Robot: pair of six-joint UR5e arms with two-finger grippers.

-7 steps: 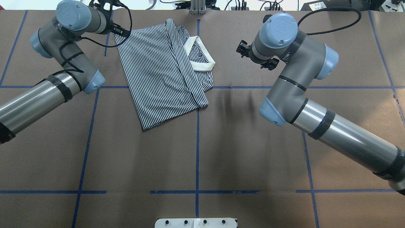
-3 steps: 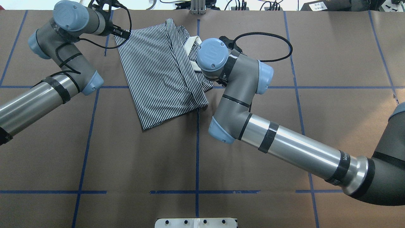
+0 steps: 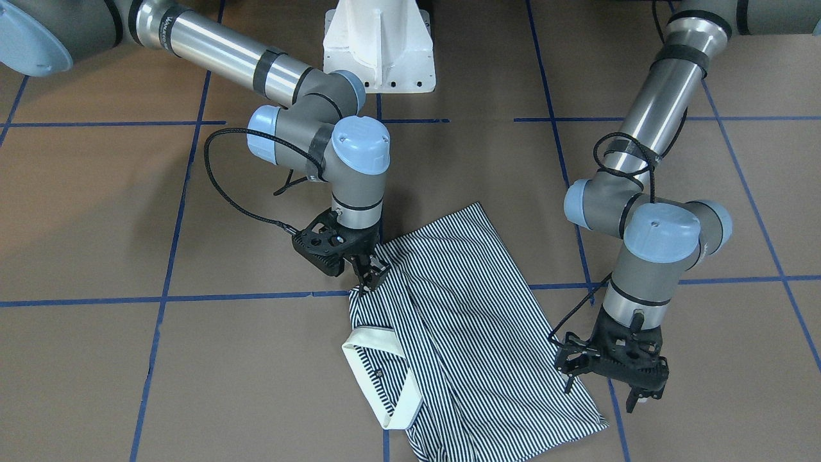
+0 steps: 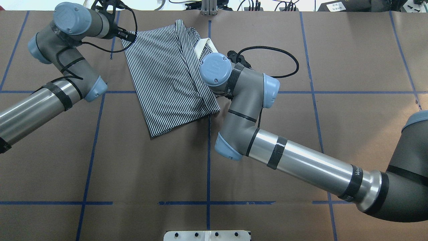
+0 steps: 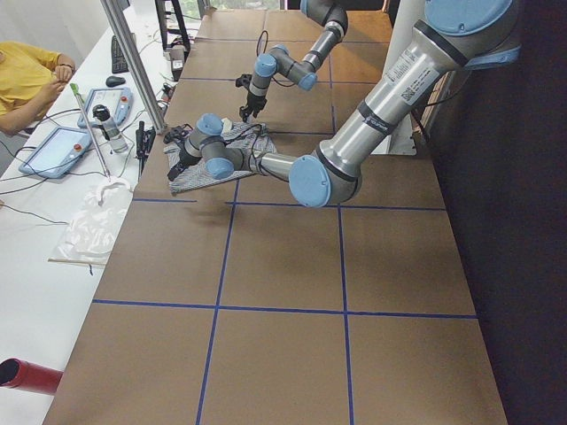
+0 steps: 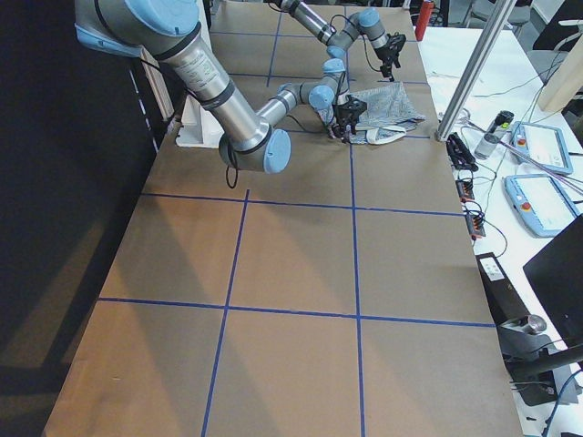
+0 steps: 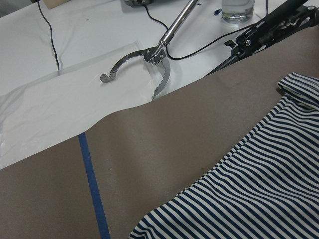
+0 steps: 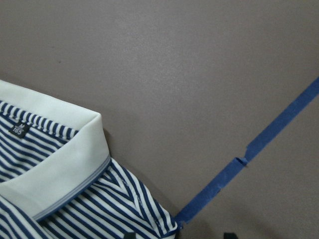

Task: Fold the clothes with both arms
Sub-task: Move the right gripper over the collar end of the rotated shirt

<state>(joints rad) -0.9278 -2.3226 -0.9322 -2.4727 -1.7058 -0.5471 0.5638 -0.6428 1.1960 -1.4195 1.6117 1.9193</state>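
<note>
The navy-and-white striped polo shirt (image 3: 474, 321) lies folded lengthwise on the brown table at the far middle (image 4: 167, 77). Its white collar (image 3: 385, 372) is on its right edge. My right gripper (image 3: 370, 277) is down at the shirt's shoulder edge beside the collar (image 8: 60, 164), jaws slightly apart, holding nothing I can see. The right wrist hides it in the overhead view. My left gripper (image 3: 600, 393) hovers open just outside the shirt's far left corner (image 4: 123, 35). The left wrist view shows the striped cloth (image 7: 249, 199) and no fingers.
The white pedestal base (image 3: 380, 45) stands at the table's near edge. Blue tape lines (image 4: 208, 160) cross the brown cover. Beyond the far edge is a white bench with metal tongs (image 7: 149, 59), cables and a post (image 4: 209, 6). A person in yellow (image 5: 27, 75) sits there.
My right arm has swung left from the open table to the shirt's collar side and come down at its shoulder edge. The left arm has shifted only slightly. The shirt lies as before.
</note>
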